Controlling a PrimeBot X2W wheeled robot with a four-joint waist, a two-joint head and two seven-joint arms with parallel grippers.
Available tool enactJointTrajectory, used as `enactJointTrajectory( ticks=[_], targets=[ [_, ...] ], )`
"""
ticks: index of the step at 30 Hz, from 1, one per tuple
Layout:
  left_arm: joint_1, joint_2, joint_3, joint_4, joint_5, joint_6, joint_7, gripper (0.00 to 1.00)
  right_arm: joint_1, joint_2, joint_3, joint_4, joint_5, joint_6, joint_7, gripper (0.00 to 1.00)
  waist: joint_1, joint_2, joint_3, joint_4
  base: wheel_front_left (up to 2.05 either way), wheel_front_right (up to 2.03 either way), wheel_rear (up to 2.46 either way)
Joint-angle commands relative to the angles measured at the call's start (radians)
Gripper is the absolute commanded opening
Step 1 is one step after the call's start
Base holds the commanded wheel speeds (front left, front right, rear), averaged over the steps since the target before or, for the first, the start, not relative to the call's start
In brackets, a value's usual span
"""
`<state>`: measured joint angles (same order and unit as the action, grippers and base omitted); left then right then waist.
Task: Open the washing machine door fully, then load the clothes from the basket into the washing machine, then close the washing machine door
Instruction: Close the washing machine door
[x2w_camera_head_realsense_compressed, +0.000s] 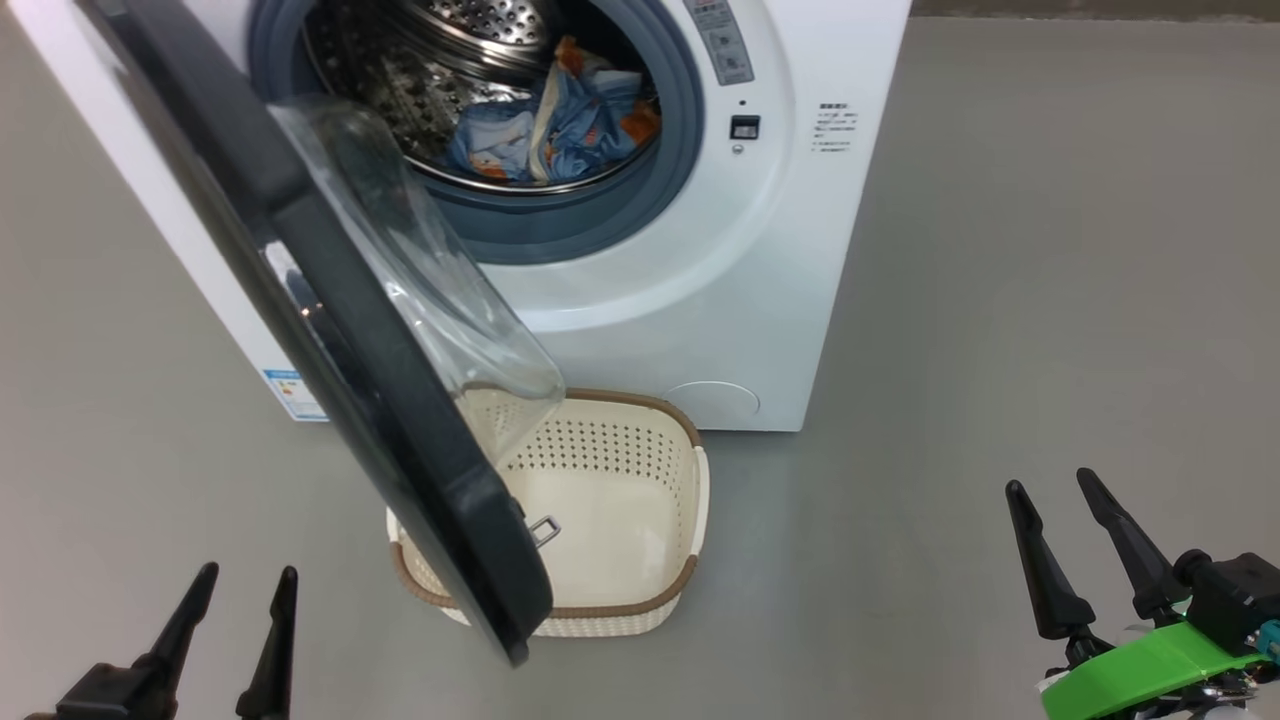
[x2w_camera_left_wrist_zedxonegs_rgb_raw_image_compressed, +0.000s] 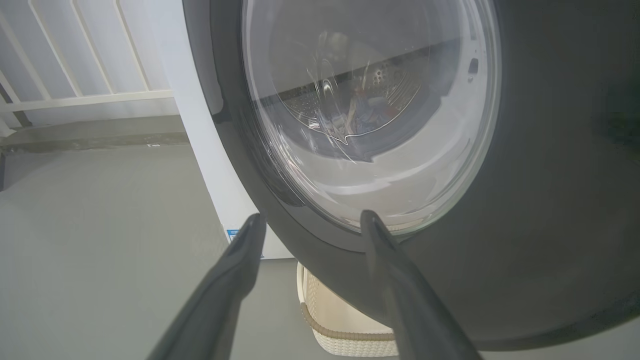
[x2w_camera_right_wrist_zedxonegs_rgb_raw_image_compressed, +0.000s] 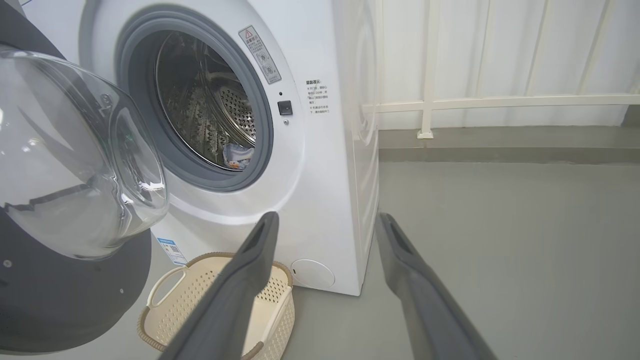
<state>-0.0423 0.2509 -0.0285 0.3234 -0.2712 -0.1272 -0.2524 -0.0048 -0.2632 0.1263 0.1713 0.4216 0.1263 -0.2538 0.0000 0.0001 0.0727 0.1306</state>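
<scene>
Nearest you, your left gripper (x2w_camera_head_realsense_compressed: 250, 570) hangs low over the floor (x2w_camera_head_realsense_compressed: 1000, 300), its two fingers spread with nothing between them. In its wrist view those fingers point at the outer face of the door (x2w_camera_head_realsense_compressed: 390, 400), close to it, though I can't tell whether a fingertip touches. Your right gripper (x2w_camera_head_realsense_compressed: 1050, 480) is off to the right, well apart from everything, and it too is spread wide and empty.

A little farther, the basket (x2w_camera_head_realsense_compressed: 610, 455) stands on the floor at the foot of the washing machine (x2w_camera_head_realsense_compressed: 700, 300), partly under the door's lower edge. What you can see of its inside is bare (the door hides its left end, so a stray piece there can't be ruled out).

The door stands swung well out from the machine's front, its glass bowl facing the opening. Beyond it, the clothes (x2w_camera_head_realsense_compressed: 570, 130) lie heaped at the bottom of the drum (x2w_camera_head_realsense_compressed: 480, 30), inside the grey seal.

So I judge the first two steps done: the door is opened and the basket emptied into the drum. What's left for you is pushing the door shut until it latches. The left gripper looks the better placed for that.
</scene>
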Motion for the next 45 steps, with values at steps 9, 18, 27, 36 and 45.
enactJointTrajectory(
  ticks=[9,18,27,36,45],
  targets=[
    [-0.053,0.035,0.028,-0.027,-0.012,-0.003,-0.009,1.0,-0.019,-0.013,0.009,-0.027,-0.011,0.004,-0.008,1.0,0.0,-0.0001,0.004,-0.02,0.0,0.0,0.0],
    [-0.046,0.027,0.026,-0.028,-0.012,-0.003,-0.009,1.0,-0.023,-0.012,0.01,-0.028,-0.014,0.004,-0.008,1.0,0.0,-0.0001,-0.002,-0.005,0.0,0.0,0.0],
    [-0.035,0.024,0.022,-0.029,-0.012,-0.003,-0.009,1.0,-0.021,-0.01,0.012,-0.029,-0.015,0.004,-0.008,0.77,0.0,-0.0001,-0.015,0.015,0.0,0.0,0.0],
    [-0.007,0.004,0.041,-0.035,-0.008,-0.003,-0.009,1.0,-0.064,0.002,0.031,-0.06,-0.008,0.004,-0.008,0.0,0.0,-0.0001,-0.035,0.046,0.0,0.0,0.0],
    [0.028,-0.012,0.068,-0.044,0.004,-0.003,-0.009,1.0,-0.174,0.007,0.134,-0.172,-0.021,0.004,-0.008,0.0,0.0,-0.0001,-0.058,0.117,0.0,0.0,0.0]
  ],
)
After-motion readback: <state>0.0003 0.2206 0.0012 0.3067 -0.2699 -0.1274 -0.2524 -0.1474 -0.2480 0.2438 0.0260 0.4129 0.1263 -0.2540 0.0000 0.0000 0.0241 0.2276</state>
